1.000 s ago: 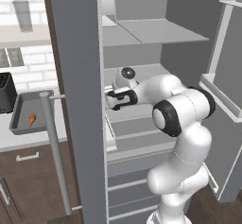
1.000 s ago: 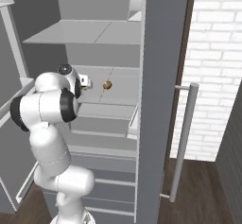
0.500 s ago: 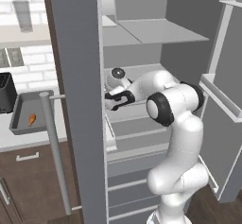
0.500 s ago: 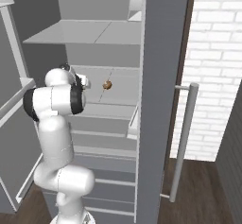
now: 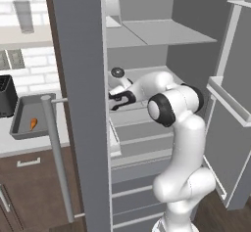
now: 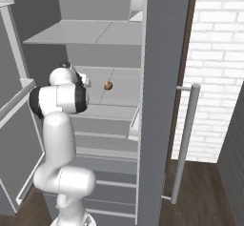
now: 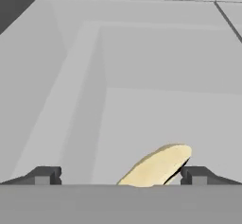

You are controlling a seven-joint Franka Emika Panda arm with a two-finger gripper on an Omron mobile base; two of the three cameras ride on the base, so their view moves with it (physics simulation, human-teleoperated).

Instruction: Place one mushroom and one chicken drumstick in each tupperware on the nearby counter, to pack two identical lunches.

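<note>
You have the end effector [image 7: 120,176] inside the fridge, over the middle shelf [image 6: 119,94], with one chicken drumstick [image 7: 158,165] lying between its fingertips. On that same shelf, a mushroom [image 6: 108,84] sits right of the arm in the right base view. Left of the fridge, the desk [image 5: 24,145] carries a tupperware [image 5: 17,130] with another drumstick [image 5: 33,123] in it, and a toaster [image 5: 6,96] stands just left of that tupperware.

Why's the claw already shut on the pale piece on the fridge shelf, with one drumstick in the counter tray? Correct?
Not shut: the hand view shows the claw open, fingers either side of the pale piece. The drumstick does lie in the tray on the counter.
</note>
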